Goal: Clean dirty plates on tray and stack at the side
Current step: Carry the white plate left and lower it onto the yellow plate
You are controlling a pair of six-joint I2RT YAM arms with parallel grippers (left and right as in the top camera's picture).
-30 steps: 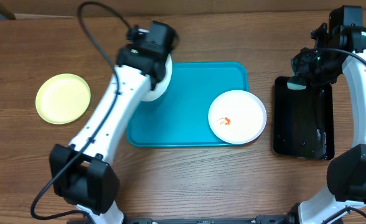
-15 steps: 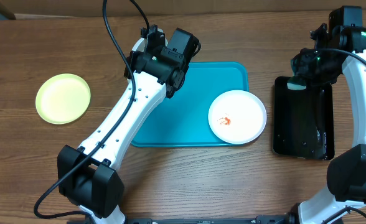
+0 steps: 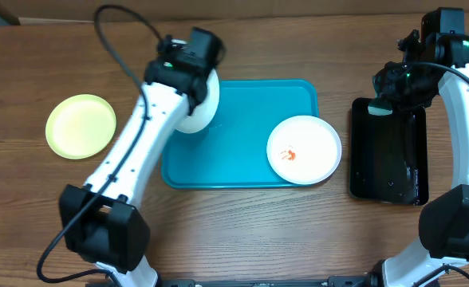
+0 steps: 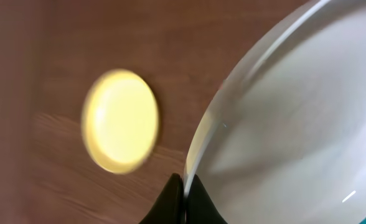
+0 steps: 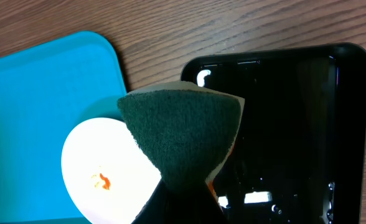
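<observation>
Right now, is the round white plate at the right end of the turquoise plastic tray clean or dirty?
Dirty: the round white plate has a small orange-red smear near its centre, visible overhead and from the right wrist.

The right claw (image 5: 183, 186) pinches a folded dark green sponge (image 5: 180, 130) over the edge of a glossy black tray (image 5: 295, 124), beside a white plate (image 5: 102, 168) with an orange-red smear (image 5: 102, 181) on the turquoise tray (image 5: 40, 93), on a wooden worktop (image 5: 170, 25).
</observation>
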